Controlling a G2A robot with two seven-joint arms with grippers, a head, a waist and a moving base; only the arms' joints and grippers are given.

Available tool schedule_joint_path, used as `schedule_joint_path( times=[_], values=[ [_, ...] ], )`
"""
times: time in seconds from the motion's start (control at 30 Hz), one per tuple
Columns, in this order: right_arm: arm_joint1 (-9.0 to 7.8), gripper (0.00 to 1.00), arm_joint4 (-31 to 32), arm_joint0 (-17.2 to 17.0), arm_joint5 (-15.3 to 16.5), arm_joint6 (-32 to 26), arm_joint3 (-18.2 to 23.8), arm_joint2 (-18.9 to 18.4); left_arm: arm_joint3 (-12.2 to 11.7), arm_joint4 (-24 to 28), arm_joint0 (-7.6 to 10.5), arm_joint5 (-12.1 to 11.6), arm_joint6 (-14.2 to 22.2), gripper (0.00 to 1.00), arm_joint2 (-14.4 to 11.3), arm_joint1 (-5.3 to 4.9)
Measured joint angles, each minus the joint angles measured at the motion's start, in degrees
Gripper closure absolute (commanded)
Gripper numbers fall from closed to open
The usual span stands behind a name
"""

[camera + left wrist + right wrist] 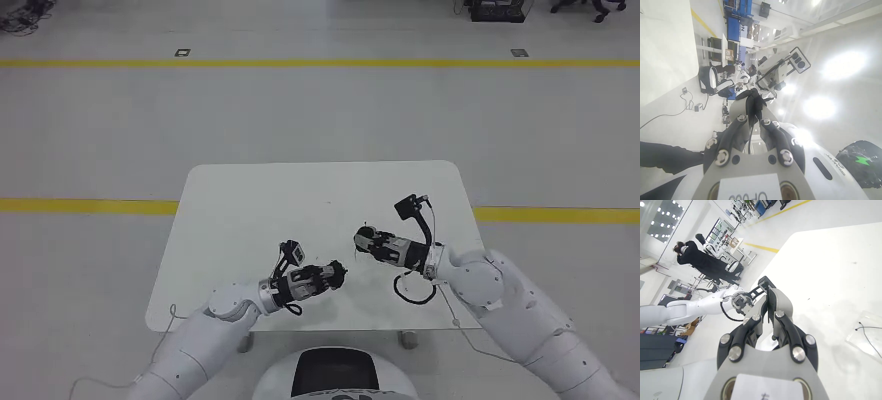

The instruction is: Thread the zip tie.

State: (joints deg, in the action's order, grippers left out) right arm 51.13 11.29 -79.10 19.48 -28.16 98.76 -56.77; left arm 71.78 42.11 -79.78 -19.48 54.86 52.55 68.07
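Table (230, 200): plain white top with a few small dark specks.
Floor (100, 120): pale grey, crossed by yellow lines (300, 63).
Zip tie (769, 308): black along its whole length.
Right gripper (768, 294): light grey fingers, black ribbed pads, black link bars, bright silver bolt heads, matte grey base plate.
Left gripper (753, 98): same scheme, with pale grey fingers, black pads and links, silver bolts and a grey base.
Left arm (696, 308): glossy white shell with a black coiled cable (728, 315) at the wrist.
Right arm (520, 310): white shell.
Clear plastic sheet (857, 340) on the table: colourless and see-through, with a thin black wire (872, 327) lying on it.
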Motion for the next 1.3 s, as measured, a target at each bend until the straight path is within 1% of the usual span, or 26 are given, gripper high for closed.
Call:
schedule_joint_path(
  times=[0.2, 0.27, 0.3, 0.37, 0.43, 0.53, 0.7, 0.83, 1.03, 1.2, 1.3],
  values=[
    [0.02, 1.0, 0.02, -0.01, 0.0, -0.01, -0.02, -0.04, 0.01, -0.09, 0.01, 0.01, -0.02, 1.0, -0.01, 0.0],
    [0.04, 1.0, 0.08, -0.05, 0.0, 0.12, -0.01, -0.03, 0.28, 0.28, -0.15, 0.61, -0.57, 1.0, -0.24, 0.05],
    [0.13, 1.0, 0.2, -0.14, 0.0, 0.73, 0.27, 0.08, 0.48, 1.16, -0.32, 1.32, -0.69, 1.0, -0.46, 0.12],
    [0.28, 1.0, 0.33, -0.28, 0.0, 1.91, 1.13, 0.44, 0.47, 3.37, -0.5, 2.42, 0.18, 1.0, -0.71, 0.21],
    [0.29, 1.0, 0.84, -0.6, 0.0, 3.03, 1.64, 0.71, -0.11, 5.77, -0.45, 3.43, 1.6, 1.0, -0.91, 0.31],
    [0.15, 1.0, 1.64, -1.02, 0.0, 4.37, 2.2, 1.06, -1.14, 8.34, -0.14, 4.6, 2.79, 1.0, -1.25, 0.51],
    [-0.23, 1.0, 2.43, -1.12, 0.0, 6.05, 2.54, 1.85, -2.74, 11.94, 0.68, 5.84, 5.15, 1.0, -1.73, 0.85],
    [-0.56, 1.0, 2.12, -0.77, 0.0, 6.82, 2.73, 2.7, -3.73, 13.37, 1.13, 5.92, 6.08, 1.0, -1.9, 1.03],
    [-1.17, 1.0, 1.49, -0.16, 0.0, 7.81, 2.92, 4.02, -4.43, 14.51, 1.44, 5.79, 6.72, 1.0, -2.2, 1.22],
    [-1.48, 1.0, 1.3, 0.07, 0.0, 8.19, 2.89, 4.57, -4.5, 13.53, 1.81, 5.04, 6.6, 1.0, -2.74, 1.36],
    [-1.47, 1.0, 1.31, 0.06, 0.0, 8.18, 2.89, 4.55, -4.49, 13.47, 1.82, 5.0, 6.63, 1.0, -2.78, 1.37]
  ],
)
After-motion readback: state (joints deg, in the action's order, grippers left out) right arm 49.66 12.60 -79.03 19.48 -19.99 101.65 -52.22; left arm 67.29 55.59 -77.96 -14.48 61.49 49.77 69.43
